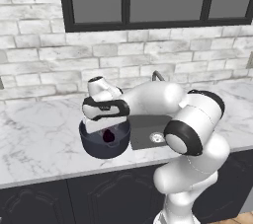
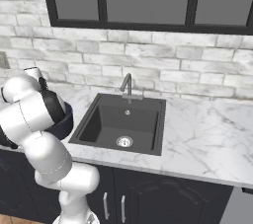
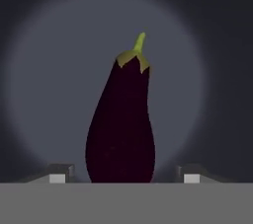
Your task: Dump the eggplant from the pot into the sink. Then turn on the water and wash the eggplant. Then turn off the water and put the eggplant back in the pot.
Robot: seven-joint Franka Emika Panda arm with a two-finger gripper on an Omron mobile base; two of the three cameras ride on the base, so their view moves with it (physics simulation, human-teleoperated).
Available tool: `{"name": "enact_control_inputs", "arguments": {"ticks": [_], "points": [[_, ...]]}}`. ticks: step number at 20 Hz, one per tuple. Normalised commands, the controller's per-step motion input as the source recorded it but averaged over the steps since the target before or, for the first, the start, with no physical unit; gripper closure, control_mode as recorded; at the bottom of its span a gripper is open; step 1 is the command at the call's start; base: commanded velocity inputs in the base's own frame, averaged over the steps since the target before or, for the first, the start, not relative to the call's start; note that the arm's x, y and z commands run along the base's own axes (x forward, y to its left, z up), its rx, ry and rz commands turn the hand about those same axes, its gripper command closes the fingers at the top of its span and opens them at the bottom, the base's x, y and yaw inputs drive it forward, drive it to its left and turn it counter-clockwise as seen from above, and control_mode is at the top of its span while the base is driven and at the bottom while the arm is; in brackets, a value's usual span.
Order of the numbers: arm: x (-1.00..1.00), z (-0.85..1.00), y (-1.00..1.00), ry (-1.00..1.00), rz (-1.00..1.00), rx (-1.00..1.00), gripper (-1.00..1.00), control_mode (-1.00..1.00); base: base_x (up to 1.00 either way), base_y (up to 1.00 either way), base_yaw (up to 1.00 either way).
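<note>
Hovering hand released, apparently, over eggplant in pot, sink beside.

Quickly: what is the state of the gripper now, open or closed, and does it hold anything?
Gripper: open, fingertips apart on either side of the eggplant in the pot.

Tight spot here: my end effector is down in the pot, walls all round, eggplant right between the fingertips with gaps either side. Sink basin to the right is open, faucet at its far edge.
</note>
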Motion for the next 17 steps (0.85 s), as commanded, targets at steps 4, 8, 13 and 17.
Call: {"name": "enact_control_inputs", "arguments": {"ticks": [4, 8, 13, 17], "points": [[0.00, 0.02, 0.00, 0.00, 0.03, 0.03, -1.00, -1.00, 0.00, 0.00, 0.00], [-0.02, 0.26, -0.01, -0.03, 0.01, 0.04, -1.00, -1.00, 0.00, 0.00, 0.00], [-0.36, 0.79, -0.18, -0.03, 0.00, 0.09, -1.00, -1.00, 0.00, 0.00, 0.00], [-0.74, 0.73, -0.40, -0.02, 0.00, 0.06, -1.00, -1.00, 0.00, 0.00, 0.00]]}}
